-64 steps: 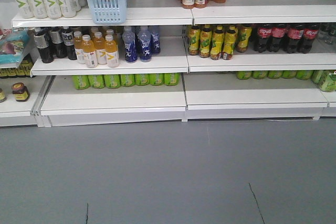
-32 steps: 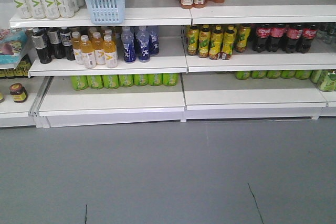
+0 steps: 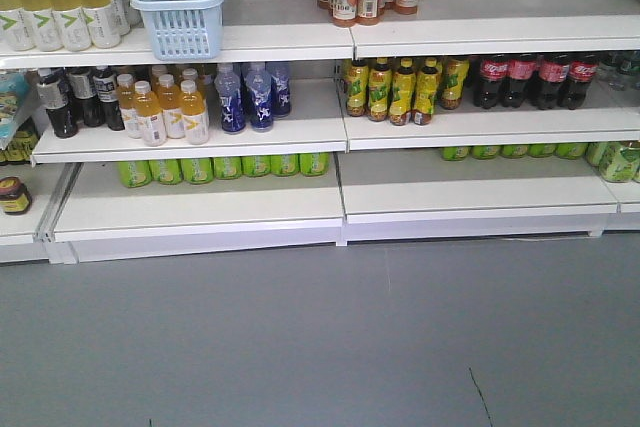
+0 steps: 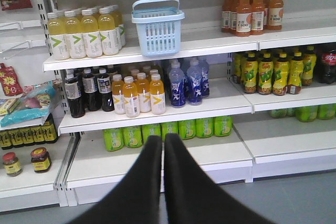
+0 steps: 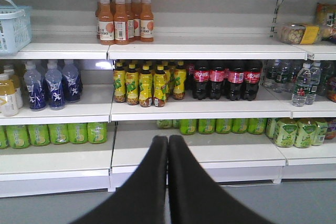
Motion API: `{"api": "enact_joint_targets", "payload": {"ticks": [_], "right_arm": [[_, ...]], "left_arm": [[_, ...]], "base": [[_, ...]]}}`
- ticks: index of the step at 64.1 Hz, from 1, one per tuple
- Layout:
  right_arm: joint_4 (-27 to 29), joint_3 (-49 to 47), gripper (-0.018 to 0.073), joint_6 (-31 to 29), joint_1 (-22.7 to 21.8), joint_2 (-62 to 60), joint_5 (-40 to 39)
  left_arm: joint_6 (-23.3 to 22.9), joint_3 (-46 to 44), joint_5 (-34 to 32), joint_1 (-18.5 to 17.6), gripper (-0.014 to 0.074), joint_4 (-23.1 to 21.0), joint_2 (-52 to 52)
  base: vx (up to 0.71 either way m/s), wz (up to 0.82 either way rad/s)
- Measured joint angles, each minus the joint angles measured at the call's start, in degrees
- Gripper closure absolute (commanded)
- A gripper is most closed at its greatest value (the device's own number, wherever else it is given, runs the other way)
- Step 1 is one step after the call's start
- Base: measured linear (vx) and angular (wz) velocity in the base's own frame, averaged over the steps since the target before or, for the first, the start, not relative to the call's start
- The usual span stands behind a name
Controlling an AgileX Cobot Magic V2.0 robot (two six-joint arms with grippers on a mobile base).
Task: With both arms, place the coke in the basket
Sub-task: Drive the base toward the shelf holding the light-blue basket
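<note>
**Two closed tools facing a drinks shelf, basket on the upper shelf**

The left tool [image 4: 163,141] pointed at a white shop shelf [image 4: 157,109]. Its two black fingers were pressed together along their length, with nothing between them. The right tool [image 5: 168,141] was the same: fingers closed against each other and holding nothing.

The light blue basket [image 4: 157,30] stood upright on an upper shelf, straight beyond the left tool's tips and well above them. Its hoop handle was raised. From the right tool the basket [image 5: 13,24] lay far to the left and high up, cut off by the edge of that view. In the front view the basket [image 3: 182,17] sat at the shelf's front edge.

To the left of the basket, as the left tool faced it, stood pale yellow bottles [image 4: 84,32]. One shelf down, above the left tool's tips, were orange-yellow bottles [image 4: 139,94] and blue bottles [image 4: 186,80]. A row of green cans [image 4: 168,129] lay nearest the tips.

Beyond the right tool, above its tips and to their right, dark cola bottles [image 5: 226,80] with red labels stood on the middle shelf. Yellow-labelled bottles [image 5: 147,83] stood just beside them, to their left. Orange juice bottles [image 5: 124,20] stood a shelf higher, above and left of the right tool.
</note>
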Motion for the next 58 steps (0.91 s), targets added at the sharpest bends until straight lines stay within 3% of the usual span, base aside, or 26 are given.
{"api": "enact_joint_targets", "payload": {"ticks": [58], "right_arm": [[0.0, 0.0, 0.0569, 0.0, 0.0, 0.0, 0.0]], "left_arm": [[0.0, 0.0, 0.0, 0.0, 0.0604, 0.0, 0.0]], "base": [[0.09, 0.05]]}}
